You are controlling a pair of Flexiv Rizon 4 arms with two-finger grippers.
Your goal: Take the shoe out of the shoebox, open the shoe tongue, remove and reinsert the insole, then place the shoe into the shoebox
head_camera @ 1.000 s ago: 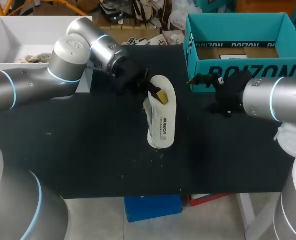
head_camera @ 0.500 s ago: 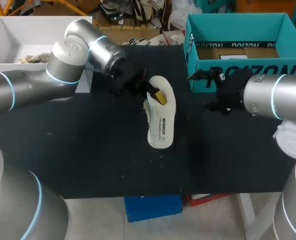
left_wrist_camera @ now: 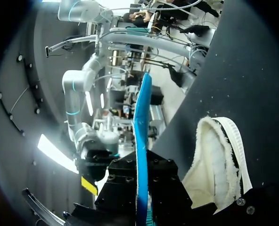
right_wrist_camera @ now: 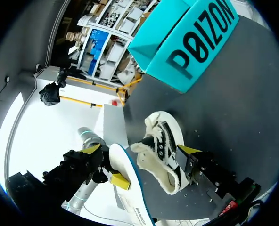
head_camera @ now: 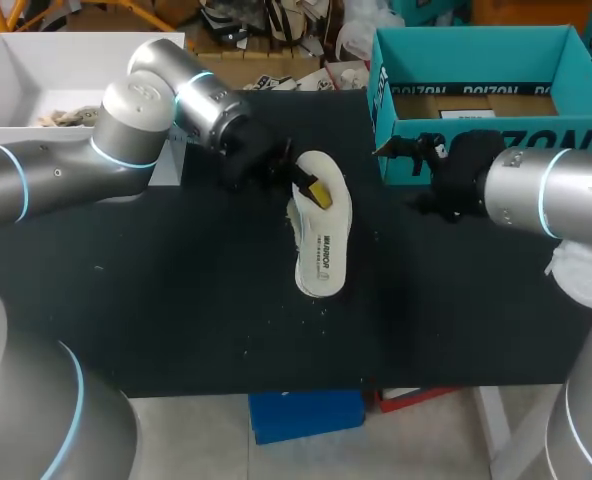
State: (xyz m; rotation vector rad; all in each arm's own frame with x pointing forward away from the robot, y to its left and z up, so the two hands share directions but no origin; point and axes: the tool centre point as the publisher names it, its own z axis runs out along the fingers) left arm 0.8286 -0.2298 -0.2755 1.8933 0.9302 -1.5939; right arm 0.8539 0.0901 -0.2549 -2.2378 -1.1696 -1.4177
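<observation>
Fingers of the left gripper (head_camera: 312,188) are clamped on the white insole (head_camera: 324,245), held above the fleece-lined shoe (right_wrist_camera: 160,146) lying mid-tabletop (head_camera: 176,300). The right gripper (head_camera: 396,153) hovers by the near-left corner of the teal shoebox (head_camera: 476,50); it stands fully open.

Even overhead light, soft shadows on black table (head_camera: 176,300), wrist-view glare

My workplace: a robotics laboratory bench.
My left arm (head_camera: 76,170) and right arm (head_camera: 561,195), both grey with blue rings, come in from either side over a black table (head_camera: 176,310) that bears an open teal shoebox (head_camera: 566,140).
</observation>
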